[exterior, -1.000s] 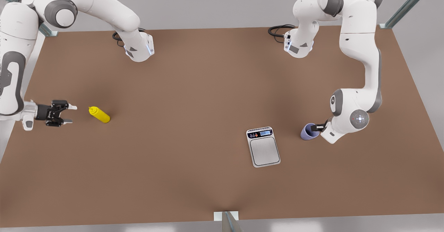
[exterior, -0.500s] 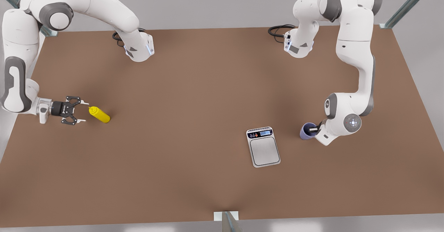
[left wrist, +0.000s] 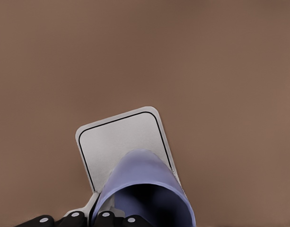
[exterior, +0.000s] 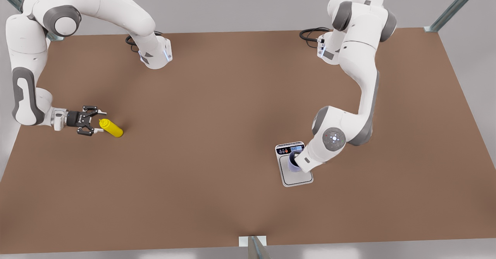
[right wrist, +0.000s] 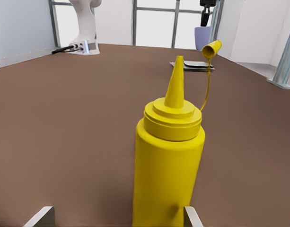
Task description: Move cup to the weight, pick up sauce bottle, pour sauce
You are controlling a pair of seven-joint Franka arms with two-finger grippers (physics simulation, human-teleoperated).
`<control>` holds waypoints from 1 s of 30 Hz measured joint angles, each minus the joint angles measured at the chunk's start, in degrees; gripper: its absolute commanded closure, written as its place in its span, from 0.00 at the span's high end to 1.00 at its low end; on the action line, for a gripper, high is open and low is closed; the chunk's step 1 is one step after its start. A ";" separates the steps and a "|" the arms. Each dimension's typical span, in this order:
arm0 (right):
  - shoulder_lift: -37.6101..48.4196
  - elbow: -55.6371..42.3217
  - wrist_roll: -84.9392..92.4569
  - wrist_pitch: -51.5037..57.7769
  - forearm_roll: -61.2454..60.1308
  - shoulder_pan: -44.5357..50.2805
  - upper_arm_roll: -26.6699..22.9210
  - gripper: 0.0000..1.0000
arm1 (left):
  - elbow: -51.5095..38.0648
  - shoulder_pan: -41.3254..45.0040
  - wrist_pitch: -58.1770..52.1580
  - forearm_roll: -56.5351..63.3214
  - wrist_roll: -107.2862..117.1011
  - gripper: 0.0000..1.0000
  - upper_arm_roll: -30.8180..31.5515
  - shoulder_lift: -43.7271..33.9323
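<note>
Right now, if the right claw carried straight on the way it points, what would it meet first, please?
Most likely the sauce bottle: it stands directly ahead of the right claw, whose open fingers flank its base. How close they are is hard to judge.

Glossy yellow plastic sauce bottle (right wrist: 168, 156), smooth matt lavender cup (left wrist: 145, 187), brushed silver-grey weight (left wrist: 123, 139), matt brown table (exterior: 217, 108)

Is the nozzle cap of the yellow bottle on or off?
Off. In the right wrist view the sauce bottle shows a bare cone nozzle, and its cap hangs aside on a thin tether.
</note>
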State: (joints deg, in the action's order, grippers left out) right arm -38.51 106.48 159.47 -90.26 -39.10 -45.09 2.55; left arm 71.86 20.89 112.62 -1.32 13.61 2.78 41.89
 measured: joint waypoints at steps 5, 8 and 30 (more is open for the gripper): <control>-2.25 -0.93 4.38 -0.35 -1.68 0.55 0.46 1.00 | -1.48 0.77 -1.18 0.13 4.72 0.21 0.63 2.13; -2.91 -1.46 6.48 -0.67 -2.84 0.92 0.58 1.00 | -1.37 0.75 -1.62 0.15 6.95 0.21 0.64 2.37; -2.97 1.60 6.53 -1.32 -7.39 4.40 1.04 1.00 | -1.41 -0.64 -1.76 -3.74 13.58 1.00 1.03 4.38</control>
State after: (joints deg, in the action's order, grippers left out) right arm -41.48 108.08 166.00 -91.58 -46.49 -40.69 3.59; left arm 70.45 20.25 110.86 -5.06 27.19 3.81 46.27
